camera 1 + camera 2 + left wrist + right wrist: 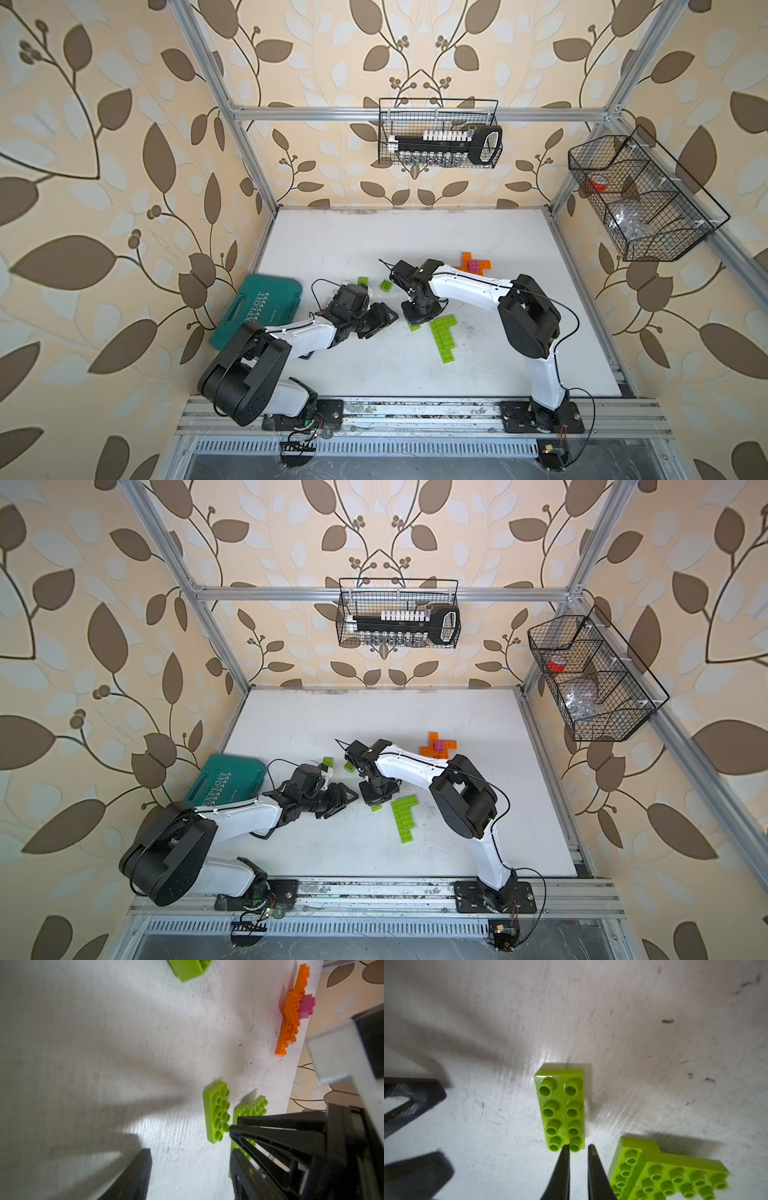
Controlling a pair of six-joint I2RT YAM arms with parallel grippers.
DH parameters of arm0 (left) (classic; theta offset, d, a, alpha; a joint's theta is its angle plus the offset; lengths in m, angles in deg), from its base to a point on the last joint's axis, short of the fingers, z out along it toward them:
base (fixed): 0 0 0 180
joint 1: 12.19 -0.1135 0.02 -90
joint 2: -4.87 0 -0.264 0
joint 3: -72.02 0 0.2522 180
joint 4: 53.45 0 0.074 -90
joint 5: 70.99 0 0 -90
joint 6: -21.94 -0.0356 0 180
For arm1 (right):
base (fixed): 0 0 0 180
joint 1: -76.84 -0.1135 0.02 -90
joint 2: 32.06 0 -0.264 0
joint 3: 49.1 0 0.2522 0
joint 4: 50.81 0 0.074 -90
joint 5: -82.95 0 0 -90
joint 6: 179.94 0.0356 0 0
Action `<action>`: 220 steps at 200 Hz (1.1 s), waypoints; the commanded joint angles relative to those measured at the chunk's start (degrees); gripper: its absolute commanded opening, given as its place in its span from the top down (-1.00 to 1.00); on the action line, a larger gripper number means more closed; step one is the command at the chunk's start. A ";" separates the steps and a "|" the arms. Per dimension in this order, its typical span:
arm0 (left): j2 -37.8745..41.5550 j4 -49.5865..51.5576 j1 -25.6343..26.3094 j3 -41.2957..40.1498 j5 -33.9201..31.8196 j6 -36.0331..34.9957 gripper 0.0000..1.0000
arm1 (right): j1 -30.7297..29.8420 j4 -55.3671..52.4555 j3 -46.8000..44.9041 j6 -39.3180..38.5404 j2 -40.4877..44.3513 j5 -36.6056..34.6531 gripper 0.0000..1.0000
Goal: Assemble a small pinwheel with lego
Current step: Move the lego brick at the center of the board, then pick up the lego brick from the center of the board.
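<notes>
A lime-green lego plate [562, 1109] lies flat on the white table [353, 365], studs up. My right gripper [578, 1147] points down at its near end, jaws drawn to a narrow slit with nothing between them; one tip sits over the end studs. Just beside the plate lies an L-shaped lime assembly [444, 336] [405, 816] [675, 1176]. My left gripper [191, 1172] stands open and empty a short way left of the plate [217, 1111]. An orange pinwheel [473, 266] [438, 746] with a pink brick [307, 1005] on top lies farther back.
Two loose lime bricks [363, 282] [386, 285] lie behind the left wrist. A teal tool case [257, 309] sits at the table's left edge. Wire baskets [440, 133] [640, 199] hang on the back and right walls.
</notes>
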 commanded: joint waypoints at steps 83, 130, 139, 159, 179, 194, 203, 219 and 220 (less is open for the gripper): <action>0.23 0.77 -0.15 0.85 0.01 -0.73 -0.27 | 0.09 -0.38 0.07 0.31 -2.65 1.05 0.68; -0.21 1.03 -0.15 0.97 0.08 -0.91 -0.28 | 0.09 -2.50 0.79 0.98 -4.13 -0.82 0.69; -0.34 1.03 -0.15 0.97 0.17 -0.91 -0.28 | 0.10 -2.64 0.75 0.98 -4.30 -1.00 0.70; -0.27 1.01 -0.15 0.85 0.16 -0.91 -0.28 | 0.09 -3.09 0.93 0.98 -4.71 -1.31 0.72; -0.04 1.38 -0.15 0.80 0.01 -0.91 -0.28 | 0.09 -3.60 1.06 0.98 -4.79 -1.64 0.76; 0.03 2.47 -0.15 0.96 -0.50 -0.95 -0.28 | 0.13 -3.80 0.92 1.05 -4.79 -1.71 0.80; 0.16 3.36 -0.15 1.06 -0.90 -1.04 -0.27 | 0.13 -3.81 0.81 1.09 -4.70 -1.61 0.82; 0.64 4.10 -0.15 0.97 -1.66 -0.93 -0.27 | 0.09 -3.87 0.53 1.06 -4.46 -1.45 0.84; 0.68 4.11 -0.15 0.97 -1.67 -0.92 -0.27 | 0.09 -3.88 0.46 1.06 -4.45 -1.45 0.84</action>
